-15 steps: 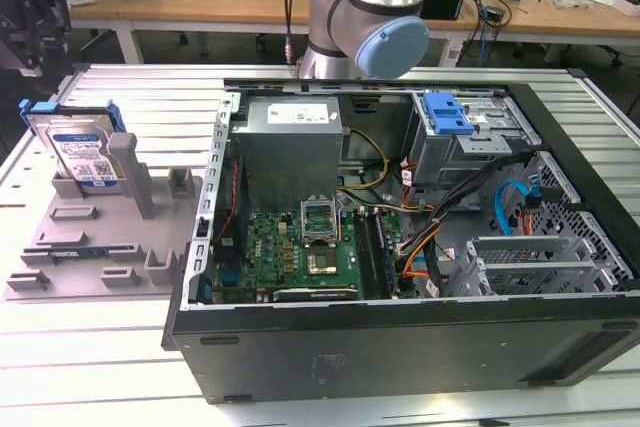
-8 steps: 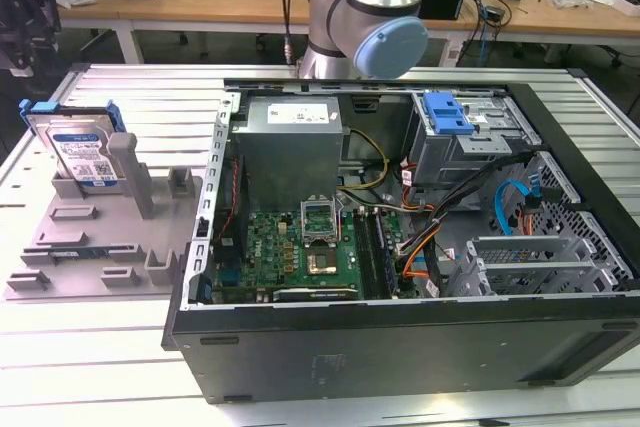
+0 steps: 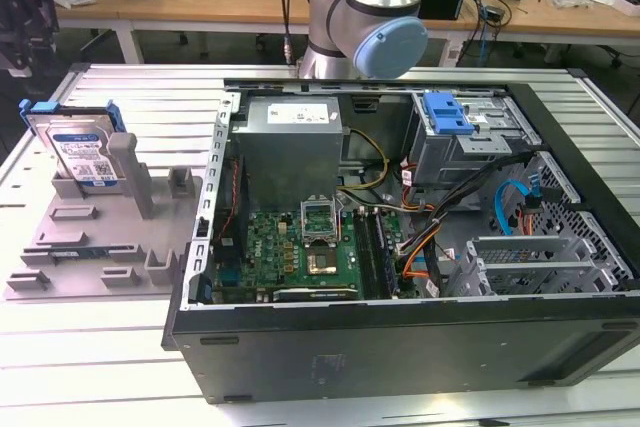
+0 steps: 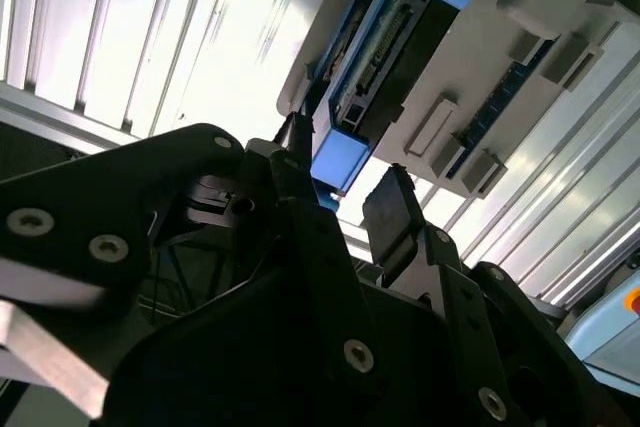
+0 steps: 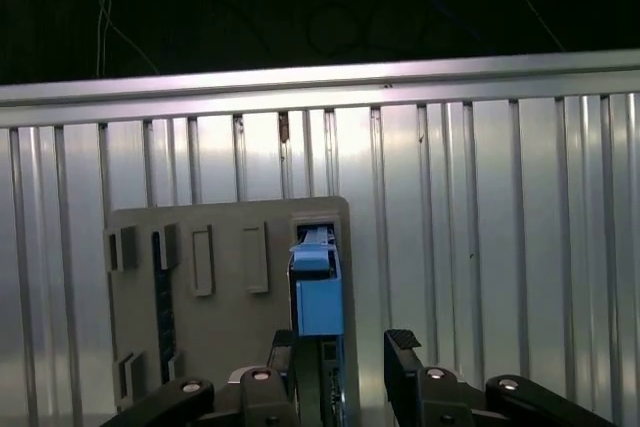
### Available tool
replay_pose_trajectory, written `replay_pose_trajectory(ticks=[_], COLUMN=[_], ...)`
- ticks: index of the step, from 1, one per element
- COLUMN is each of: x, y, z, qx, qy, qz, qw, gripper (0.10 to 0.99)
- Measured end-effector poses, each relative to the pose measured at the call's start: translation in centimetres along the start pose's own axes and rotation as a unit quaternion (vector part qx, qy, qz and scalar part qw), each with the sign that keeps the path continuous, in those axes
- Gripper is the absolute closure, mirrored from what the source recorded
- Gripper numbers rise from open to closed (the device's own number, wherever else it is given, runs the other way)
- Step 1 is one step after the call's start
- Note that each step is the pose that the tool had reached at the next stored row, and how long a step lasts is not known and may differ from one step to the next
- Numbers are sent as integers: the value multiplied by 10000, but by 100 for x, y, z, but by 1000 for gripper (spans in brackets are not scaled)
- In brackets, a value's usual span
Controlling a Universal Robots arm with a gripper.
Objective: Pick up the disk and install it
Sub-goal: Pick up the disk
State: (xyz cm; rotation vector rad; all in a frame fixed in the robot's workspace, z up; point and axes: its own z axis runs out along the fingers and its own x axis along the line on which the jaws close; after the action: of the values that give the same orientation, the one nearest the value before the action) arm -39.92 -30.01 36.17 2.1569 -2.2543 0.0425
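The disk [image 3: 82, 150] stands on edge in a slot of the grey holder [image 3: 110, 247] at the exterior view's left, its blue-and-white label and blue carrier frame showing. In the first wrist view the disk [image 5: 318, 297] is seen edge-on, rising from the holder [image 5: 225, 327]. My gripper [image 5: 345, 352] hovers just above it, open: one black finger is next to the blue frame and the other stands apart from it. In the second wrist view the fingers of the gripper [image 4: 340, 192] straddle the blue end tab of the disk [image 4: 385, 67] without closing on it.
An open computer case [image 3: 400, 337] lies on its side on the ribbed metal table [image 3: 90, 367], to the right of the holder in the exterior view. It holds a motherboard, cables and a drive cage with a blue latch [image 3: 447, 112]. The arm's base [image 3: 365, 27] stands behind the case.
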Motion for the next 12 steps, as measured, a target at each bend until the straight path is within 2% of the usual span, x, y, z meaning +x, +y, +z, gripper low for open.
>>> replay_pose_trajectory(ticks=[12], x=[0], y=[31], z=[48], qx=[10], qy=[-1], qz=[-311], qw=[9995], gripper=[604])
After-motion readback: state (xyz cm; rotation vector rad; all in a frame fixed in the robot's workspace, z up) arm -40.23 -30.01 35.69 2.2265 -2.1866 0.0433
